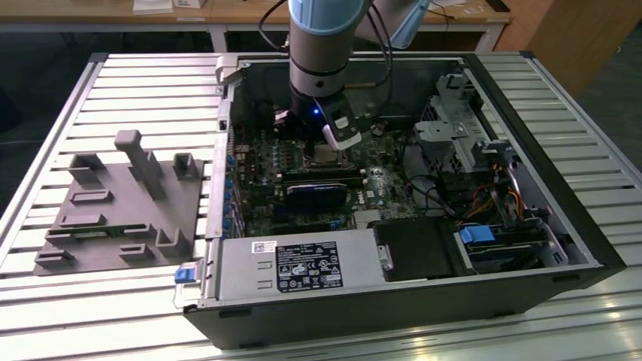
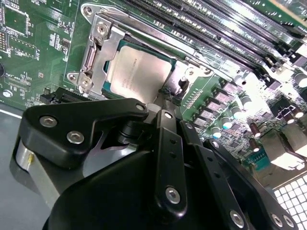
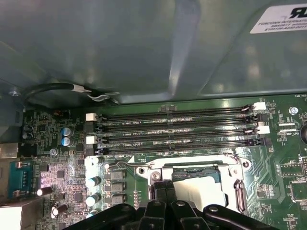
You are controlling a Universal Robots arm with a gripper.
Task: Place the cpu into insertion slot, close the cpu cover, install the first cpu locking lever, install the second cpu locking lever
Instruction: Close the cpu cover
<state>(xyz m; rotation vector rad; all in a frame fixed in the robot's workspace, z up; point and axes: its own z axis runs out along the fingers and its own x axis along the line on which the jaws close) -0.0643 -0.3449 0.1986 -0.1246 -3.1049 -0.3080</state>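
1. Your gripper's [image 3: 165, 188] two black fingers [image 3: 158, 192] are drawn together, with only a thin seam between them. You can see nothing clamped in that seam.
2. In the second wrist view the fingertips come down at a corner of the insertion slot [image 2: 89, 60]. They may be touching the metal there, but the gripper's own linkage hides the contact.
3. The cpu [image 2: 139, 72] sits in the slot with its silver-grey top facing up.
4. The cpu cover [image 2: 106, 50] lies flat over it, and the chip shows through the cover's window.
5. A thin locking lever [image 2: 153, 34] runs along the side of the slot next to the memory slots [image 3: 172, 129]. You cannot tell whether it is latched.
6. Green motherboard [image 2: 29, 52] surrounds the socket.
7. In the exterior view your arm [image 1: 321, 45] reaches straight down into the open computer case [image 1: 561, 226].
8. The case rests on a slatted table [image 1: 131, 75], with a grey fixture [image 1: 120, 203] beside it on the exterior view's left.
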